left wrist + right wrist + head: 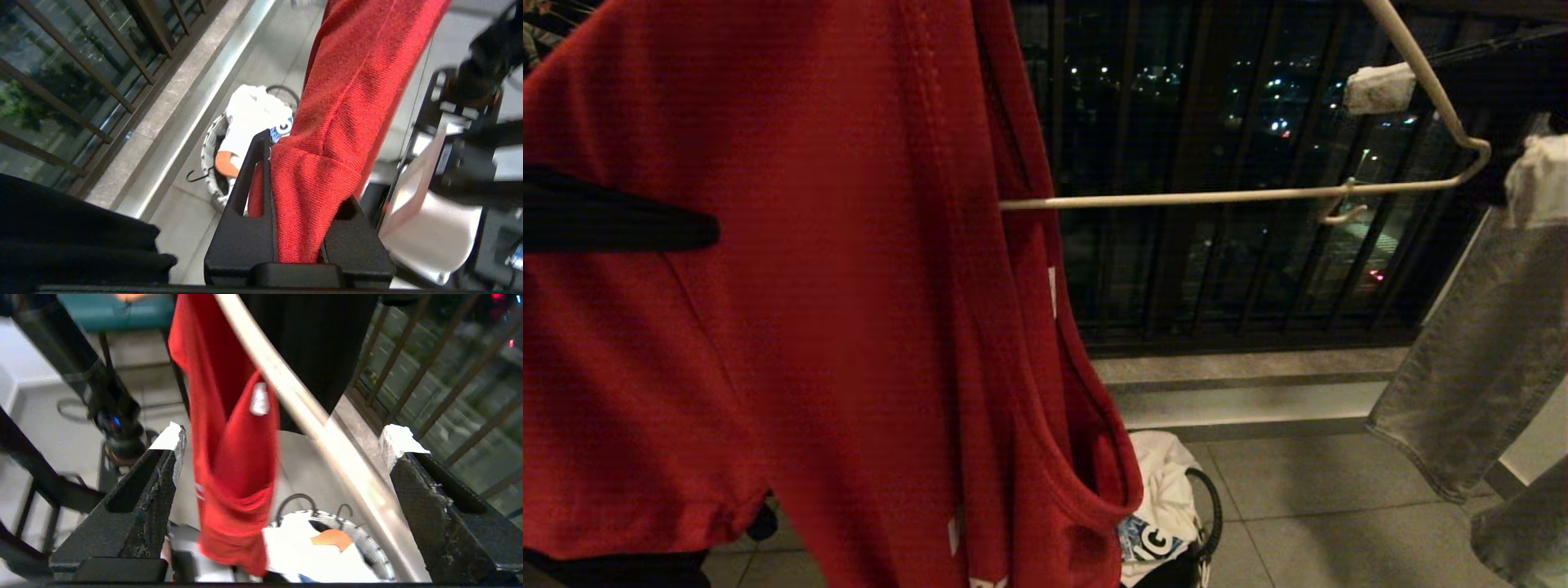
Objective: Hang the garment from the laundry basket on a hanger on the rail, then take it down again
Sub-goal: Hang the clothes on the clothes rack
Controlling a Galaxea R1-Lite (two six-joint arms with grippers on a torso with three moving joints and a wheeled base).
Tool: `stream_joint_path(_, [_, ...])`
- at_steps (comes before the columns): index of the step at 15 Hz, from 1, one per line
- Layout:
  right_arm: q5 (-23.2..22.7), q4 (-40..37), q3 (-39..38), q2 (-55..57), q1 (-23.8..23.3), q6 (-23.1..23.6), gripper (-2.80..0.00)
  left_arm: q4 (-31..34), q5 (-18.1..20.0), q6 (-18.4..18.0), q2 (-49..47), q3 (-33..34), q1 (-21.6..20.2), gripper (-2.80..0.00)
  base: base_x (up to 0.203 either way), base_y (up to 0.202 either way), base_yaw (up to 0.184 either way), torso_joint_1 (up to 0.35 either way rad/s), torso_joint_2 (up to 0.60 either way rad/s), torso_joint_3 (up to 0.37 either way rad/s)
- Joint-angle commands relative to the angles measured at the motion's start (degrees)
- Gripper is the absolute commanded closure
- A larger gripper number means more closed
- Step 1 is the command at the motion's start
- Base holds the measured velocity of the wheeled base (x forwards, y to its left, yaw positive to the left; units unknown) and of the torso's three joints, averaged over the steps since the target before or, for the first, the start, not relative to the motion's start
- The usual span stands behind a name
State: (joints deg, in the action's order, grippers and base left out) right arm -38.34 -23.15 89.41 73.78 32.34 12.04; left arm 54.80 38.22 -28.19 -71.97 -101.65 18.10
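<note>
garment: the red T-shirt [833, 327] hangs in the air, filling the left of the head view, above and just left of the laundry basket [1205, 523] on the floor.

hanger: the cream wire hanger [1241, 194] runs roughly level from the garment's edge out to the right; its left end disappears into the red cloth, its right corner is bare by the balcony bars [1176, 163].

left gripper: the left gripper [294, 245] is pinched narrow on a fold of the garment, carrying its weight from the robot's left side.

right gripper: the right gripper [282, 457] stands wide, empty, with the hanger's wire crossing slantwise between its taped fingertips [398, 439] and touching neither that I can tell.

key relation: the hanger's long axis lies across the right gripper's gap, and the garment hangs beyond it toward the left arm; so the right arm is the nearer to the bare wire.

judgement: the next move probably calls for closing on the wire squarely, or it may slip.
</note>
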Motion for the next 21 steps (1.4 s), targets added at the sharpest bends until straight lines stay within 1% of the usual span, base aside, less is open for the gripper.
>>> stream_joint_path(1, [1.9, 0.0, 0.4, -0.8, -0.2, -1.7, -2.8, -0.8, 0.2, 2.0, -0.4, 0.1, 0.0, 0.0, 0.0, 0.0, 0.0, 0.0, 0.0, 0.0])
stream_joint_path(3, [5.2, 2.7, 0.4, -0.9, -0.2, -6.5, -2.8, -1.2, 0.1, 3.5, -0.7, 0.3, 0.0, 0.0, 0.0, 0.0, 0.0, 0.0, 0.0, 0.0])
stream_joint_path(4, [6.4, 3.9, 0.4, -1.2, -0.2, -8.0, -2.8, -1.2, 0.1, 3.9, -0.7, 0.6, -0.1, 0.0, 0.0, 0.0, 0.0, 0.0, 0.0, 0.0])
stream_joint_path(5, [7.8, 4.7, 0.4, -2.0, -0.2, -11.3, -2.8, -1.3, 0.0, 5.2, -0.6, 1.4, -0.1, 0.0, 0.0, 0.0, 0.0, 0.0, 0.0, 0.0])
stream_joint_path(6, [9.1, 5.6, 0.5, -2.9, -0.2, -13.6, -2.8, -1.3, 0.0, 5.7, -0.6, 1.9, -0.1, 0.0, 0.0, 0.0, 0.0, 0.0, 0.0, 0.0])
stream_joint_path(8, [10.8, 6.8, 1.0, -3.3, -0.2, -14.5, -2.8, -1.4, -0.1, 6.4, -0.2, 3.1, -0.2, 0.0, 0.0, 0.0, 0.0, 0.0, 0.0, 0.0])
stream_joint_path(10, [12.3, 9.7, 1.9, -3.3, -0.2, -16.1, -2.8, -1.4, -0.2, 6.9, 0.3, 4.4, -0.3, 0.0, 0.0, 0.0, 0.0, 0.0, 0.0, 0.0])
stream_joint_path(11, [12.9, 9.8, 2.3, -3.7, -0.2, -16.7, -2.8, -1.4, -0.2, 7.0, 0.4, 4.6, -0.4, 0.0, 0.0, 0.0, 0.0, 0.0, 0.0, 0.0])
stream_joint_path(13, [13.0, 9.3, 1.5, -5.9, -0.2, -17.0, -2.8, -1.4, -0.2, 8.5, 1.3, 4.5, -0.4, 0.0, 0.0, 0.0, 0.0, 0.0, 0.0, 0.0])
stream_joint_path(14, [13.2, 9.2, 1.2, -6.6, -0.2, -18.2, -2.8, -1.4, -0.4, 9.0, 1.7, 4.0, -0.4, 0.0, 0.0, 0.0, 0.0, 0.0, 0.0, 0.0])
stream_joint_path(15, [14.7, 9.0, 1.0, -7.3, -0.2, -19.6, -2.8, -2.2, -1.0, 9.5, 1.7, 4.2, -0.4, 0.0, 0.0, 0.0, 0.0, 0.0, 0.0, 0.0])
stream_joint_path(16, [15.8, 8.2, 0.5, -8.1, -0.2, -20.0, -2.8, -3.4, -1.4, 10.6, 1.7, 4.9, -0.5, 0.0, 0.0, 0.0, 0.0, 0.0, 0.0, 0.0])
stream_joint_path(17, [16.0, 7.1, -0.4, -8.8, -0.2, -20.5, -2.8, -4.6, -1.5, 11.6, 1.6, 5.8, -0.5, 0.0, 0.0, 0.0, 0.0, 0.0, 0.0, 0.0])
stream_joint_path(19, [16.7, 6.6, -4.6, -9.9, -0.2, -22.1, -2.8, -8.1, -1.4, 12.7, 1.5, 8.2, -0.5, 0.0, 0.0, 0.0, 0.0, 0.0, 0.0, 0.0])
stream_joint_path(20, [17.1, 6.9, -6.8, -10.0, -0.2, -22.5, 0.0, -10.3, -1.4, 13.6, 1.5, 9.5, -0.5, 0.0, 0.0, 0.0, 0.0, 0.0, 0.0, 0.0])
stream_joint_path(21, [17.7, 7.5, -8.2, -9.6, -0.3, -23.0, 0.0, -12.1, -1.5, 14.8, 1.7, 10.4, -0.5, 0.0, 0.0, 0.0, 0.0, 0.0, 0.0, 0.0])
